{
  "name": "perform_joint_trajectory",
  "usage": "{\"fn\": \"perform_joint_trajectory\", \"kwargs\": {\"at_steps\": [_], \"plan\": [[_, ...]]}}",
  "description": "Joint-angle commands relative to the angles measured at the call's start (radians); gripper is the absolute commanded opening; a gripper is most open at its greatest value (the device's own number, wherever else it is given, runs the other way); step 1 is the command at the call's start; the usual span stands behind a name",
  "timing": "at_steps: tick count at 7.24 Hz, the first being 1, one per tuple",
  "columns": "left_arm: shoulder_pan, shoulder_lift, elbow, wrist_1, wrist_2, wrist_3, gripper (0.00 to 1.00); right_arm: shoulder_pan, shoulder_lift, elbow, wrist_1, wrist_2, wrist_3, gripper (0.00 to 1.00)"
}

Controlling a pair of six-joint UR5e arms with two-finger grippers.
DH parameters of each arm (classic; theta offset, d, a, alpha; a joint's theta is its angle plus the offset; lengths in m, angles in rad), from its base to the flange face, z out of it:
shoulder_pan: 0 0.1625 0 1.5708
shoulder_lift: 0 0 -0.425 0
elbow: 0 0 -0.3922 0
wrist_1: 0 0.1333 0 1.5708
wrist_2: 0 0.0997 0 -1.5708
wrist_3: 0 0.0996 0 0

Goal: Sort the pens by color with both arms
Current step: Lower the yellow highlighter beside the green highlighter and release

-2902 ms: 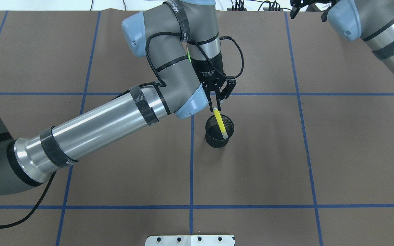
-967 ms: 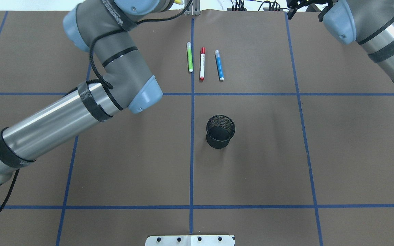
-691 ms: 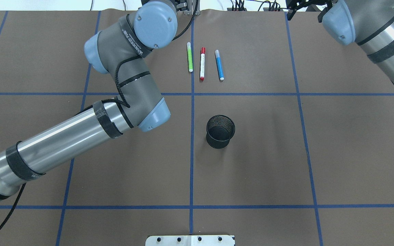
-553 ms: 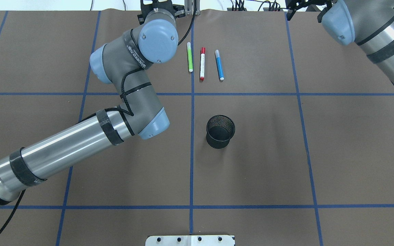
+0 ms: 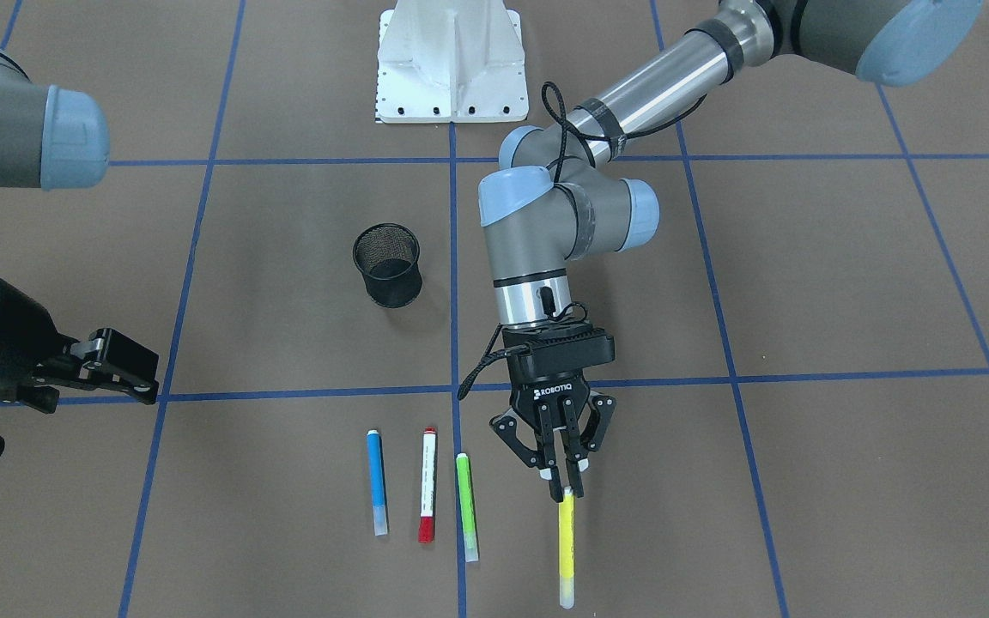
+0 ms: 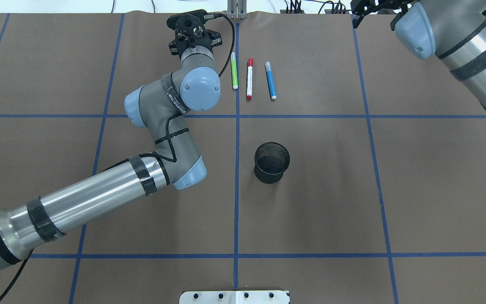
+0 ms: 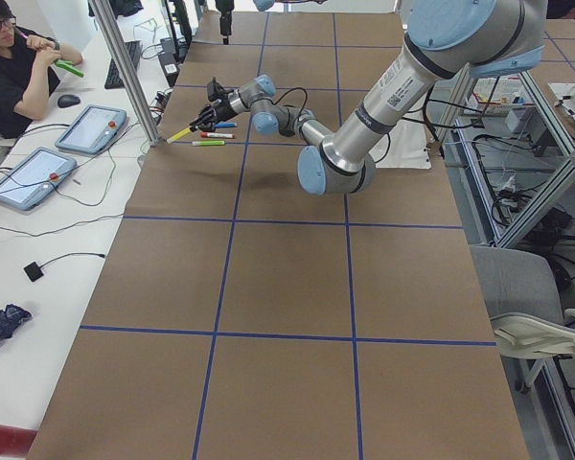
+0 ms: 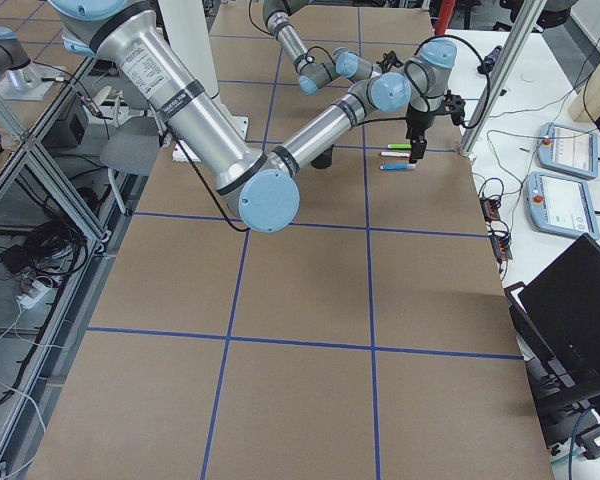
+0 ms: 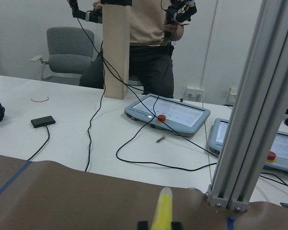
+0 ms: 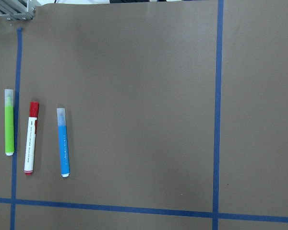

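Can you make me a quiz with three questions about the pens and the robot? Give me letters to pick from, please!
1. Where is the yellow pen?
A. On the floor
B. In the left tool
C. On a shelf

2. How many pens lie loose on the table?
A. One
B. Three
C. Six

3. How is the black mesh cup?
A. Upright, with no pens in it
B. Full of pens
C. Tipped on its side

Answers:
1. B, since the front view shows the tool's fingers pinched on one end of the yellow pen.
2. B, since the green pen, the red-capped pen and the blue pen lie side by side, with nothing holding them.
3. A, since the cup stands on its base and both the front and overhead views show no pens inside.
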Motion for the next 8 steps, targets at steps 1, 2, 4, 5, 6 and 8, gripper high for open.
{"fn": "perform_joint_trajectory", "kwargs": {"at_steps": [1,2,4,5,6,8], "plan": [[0.033,-0.010,0.061,-0.007,0.041,-0.008,0.00,-0.003,-0.002,0.000,0.001,-0.007,0.001,1.00],[0.045,-0.010,0.061,-0.018,0.044,-0.009,0.00,-0.003,-0.001,0.000,0.001,-0.007,0.001,1.00],[0.046,-0.014,0.061,-0.019,0.044,-0.025,0.00,-0.003,-0.001,0.001,0.001,-0.007,0.001,1.00],[0.046,-0.019,0.081,-0.013,0.046,-0.023,0.00,-0.003,0.001,0.001,0.001,-0.007,0.002,1.00],[0.046,-0.032,0.099,-0.016,0.044,-0.023,0.32,-0.003,-0.001,0.001,0.001,-0.007,0.002,1.00],[0.046,-0.036,0.099,-0.016,0.036,-0.020,1.00,-0.003,-0.001,0.001,0.001,-0.009,0.002,1.00]]}}
